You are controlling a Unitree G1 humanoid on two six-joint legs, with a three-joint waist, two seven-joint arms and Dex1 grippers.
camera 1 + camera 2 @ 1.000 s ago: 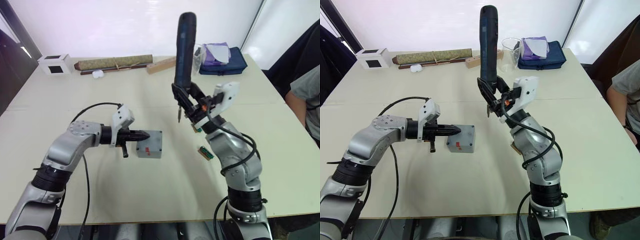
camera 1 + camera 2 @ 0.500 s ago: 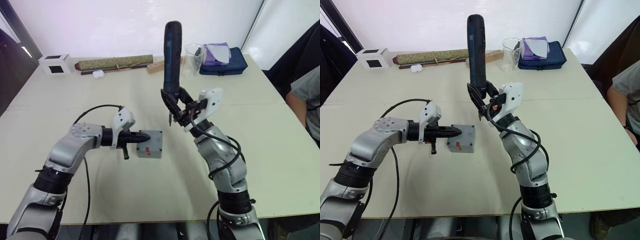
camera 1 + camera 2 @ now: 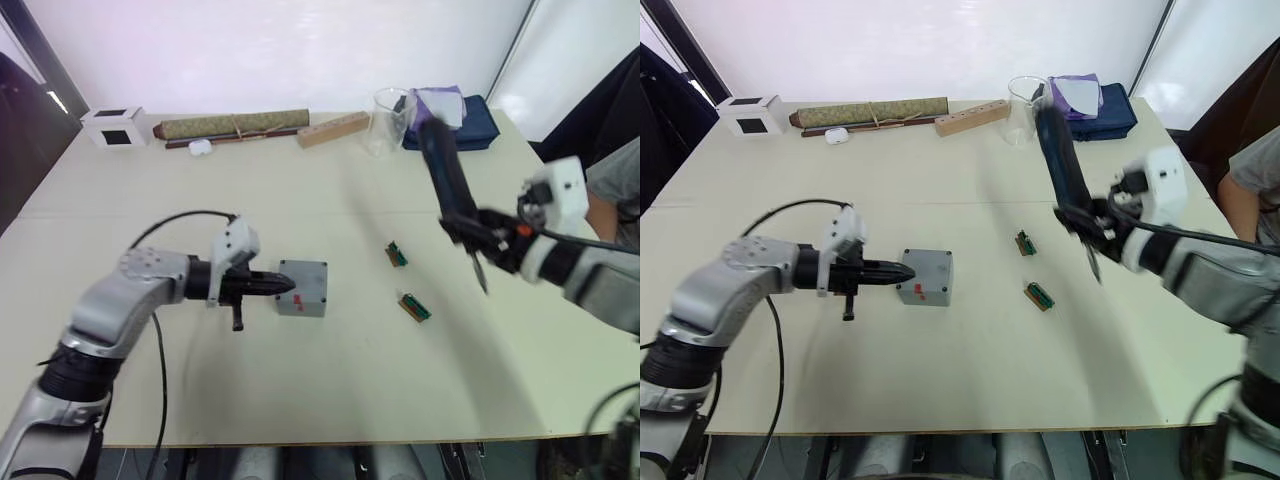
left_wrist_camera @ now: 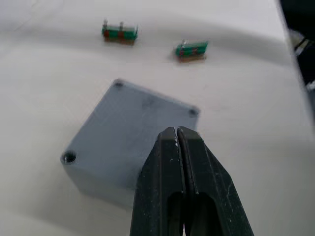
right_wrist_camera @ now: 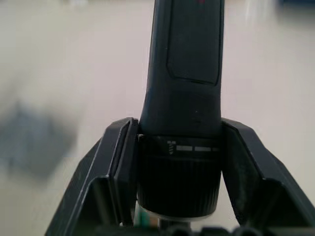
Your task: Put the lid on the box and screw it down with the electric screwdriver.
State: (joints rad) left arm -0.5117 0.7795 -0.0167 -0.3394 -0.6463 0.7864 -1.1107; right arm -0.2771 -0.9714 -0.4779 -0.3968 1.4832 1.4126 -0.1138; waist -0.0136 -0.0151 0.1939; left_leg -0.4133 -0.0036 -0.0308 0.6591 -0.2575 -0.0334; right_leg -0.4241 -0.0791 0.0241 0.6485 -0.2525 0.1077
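The grey box [image 3: 305, 290] stands mid-table with a red mark on its near side. Its top is closed by the flat grey lid [image 4: 133, 118], which shows holes at its corners. My left gripper [image 3: 284, 285] is shut and empty, with its tip just above the box's left upper edge. To the right, above the table, my right gripper [image 3: 466, 233] is shut on the electric screwdriver [image 3: 445, 183]. The black tool leans with its bit [image 3: 481, 276] pointing down, well right of the box. In the right wrist view the screwdriver [image 5: 184, 73] is clamped between both fingers.
Two small green-brown parts with pins lie between the box and the screwdriver. Along the far edge are a white cube [image 3: 115, 126], a rolled mat [image 3: 232, 125], a wooden block [image 3: 332, 129], a glass beaker [image 3: 385, 108] and a blue bag [image 3: 465, 128]. A person [image 3: 615, 175] sits at the right.
My right arm has swung the screwdriver from upright over the table's middle out to the right and lower, now tilted. The left gripper stays at the box.
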